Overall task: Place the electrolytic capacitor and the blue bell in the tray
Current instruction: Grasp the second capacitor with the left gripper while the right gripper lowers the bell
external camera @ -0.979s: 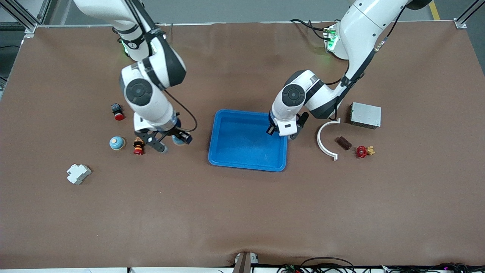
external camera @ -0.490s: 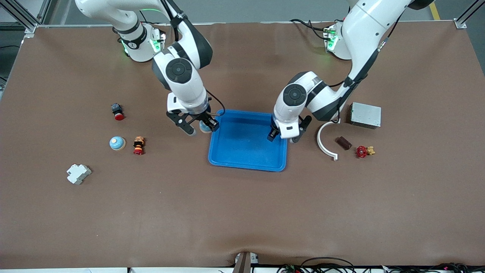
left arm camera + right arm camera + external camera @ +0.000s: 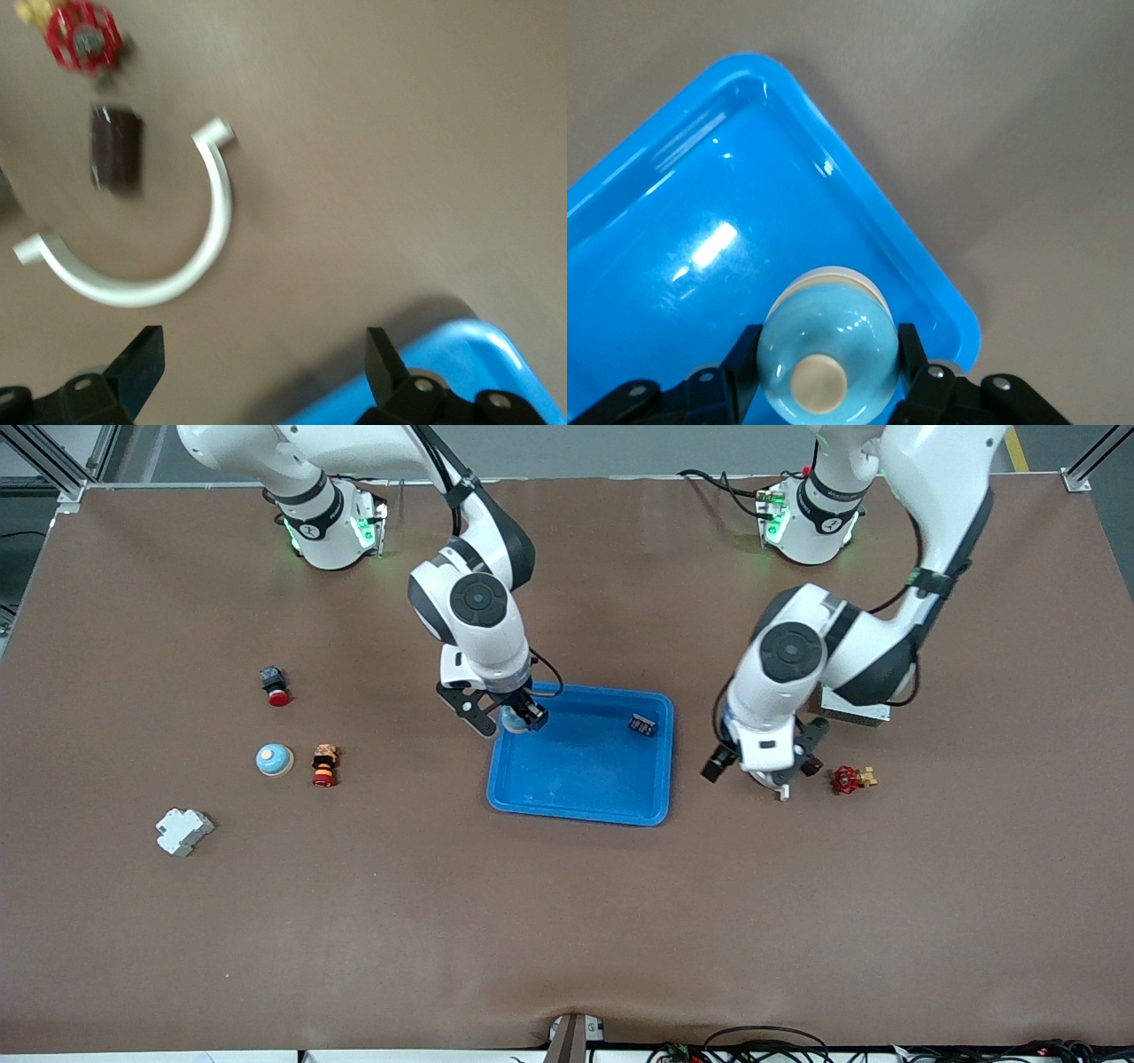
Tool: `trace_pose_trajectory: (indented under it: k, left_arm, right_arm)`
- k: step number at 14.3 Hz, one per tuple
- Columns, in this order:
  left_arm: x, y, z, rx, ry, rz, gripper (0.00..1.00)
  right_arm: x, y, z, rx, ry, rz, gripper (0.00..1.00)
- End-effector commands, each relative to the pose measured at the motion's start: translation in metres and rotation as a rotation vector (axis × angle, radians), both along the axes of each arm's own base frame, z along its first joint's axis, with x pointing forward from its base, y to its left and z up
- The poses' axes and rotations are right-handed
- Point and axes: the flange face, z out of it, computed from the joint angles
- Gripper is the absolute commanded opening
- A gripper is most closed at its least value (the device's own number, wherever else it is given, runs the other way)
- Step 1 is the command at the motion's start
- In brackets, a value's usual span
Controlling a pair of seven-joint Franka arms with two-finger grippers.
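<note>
I see the capacitor (image 3: 642, 724) already lying in the blue tray (image 3: 576, 802), my left pincer (image 3: 760, 766) spread empty over the surface beside it, and my right pincer (image 3: 507, 717) pinching the blue bell (image 3: 827, 352) over the tray's corner, not yet released.

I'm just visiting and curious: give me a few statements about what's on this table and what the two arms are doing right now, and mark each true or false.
1. The right gripper holds a blue bell over the tray. True.
2. The tray is empty. False: a small dark capacitor lies in it.
3. The left gripper is open and holds nothing. True.
4. The left gripper is over the tray. False: it is over the white curved piece beside the tray.
</note>
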Motion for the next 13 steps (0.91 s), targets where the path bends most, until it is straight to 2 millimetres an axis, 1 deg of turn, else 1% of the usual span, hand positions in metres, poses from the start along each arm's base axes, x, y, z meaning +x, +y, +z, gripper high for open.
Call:
trace_pose_trajectory:
  k: [1,2,4,6,8,9,10,11,12,13]
  left_arm:
    - [0.01,0.054,-0.014,0.014,0.034,-0.069,1.0]
    - [0.015,0.075,-0.021,0.016,0.047,-0.081,1.0]
    - [0.024,0.109,-0.039,0.029,0.057,-0.068,1.0]
    - [0.029,0.127,-0.058,0.005,0.06,-0.028,1.0]
    - [0.031,0.14,-0.075,-0.009,0.073,-0.01,1.0]
    - [0.032,0.151,-0.082,0.003,0.073,-0.013,1.0]
    - [0.031,0.155,-0.088,0.013,0.077,-0.013,0.99]
    - [0.028,0.155,-0.095,0.011,0.09,0.003,0.99]
    - [0.027,0.154,-0.097,0.012,0.093,0.033,0.99]
    - [0.025,0.154,-0.1,0.014,0.099,0.055,0.99]
  right_arm:
    - [0.002,0.014,-0.013,-0.016,-0.012,-0.019,0.0]
    - [0.003,0.016,-0.017,-0.008,-0.022,-0.021,0.0]
    - [-0.001,0.023,-0.026,-0.005,-0.038,-0.029,0.0]
    - [-0.004,0.031,-0.035,-0.014,-0.039,-0.035,0.0]
    - [-0.012,0.044,-0.05,-0.048,-0.057,-0.03,0.0]
    - [-0.012,0.049,-0.057,-0.069,-0.076,-0.04,0.0]
    - [-0.009,0.053,-0.061,-0.081,-0.098,-0.052,0.0]
    - [-0.01,0.057,-0.064,-0.087,-0.108,-0.061,0.0]
    - [-0.015,0.062,-0.066,-0.089,-0.107,-0.056,0.0]
    - [-0.016,0.062,-0.068,-0.09,-0.106,-0.054,0.0]
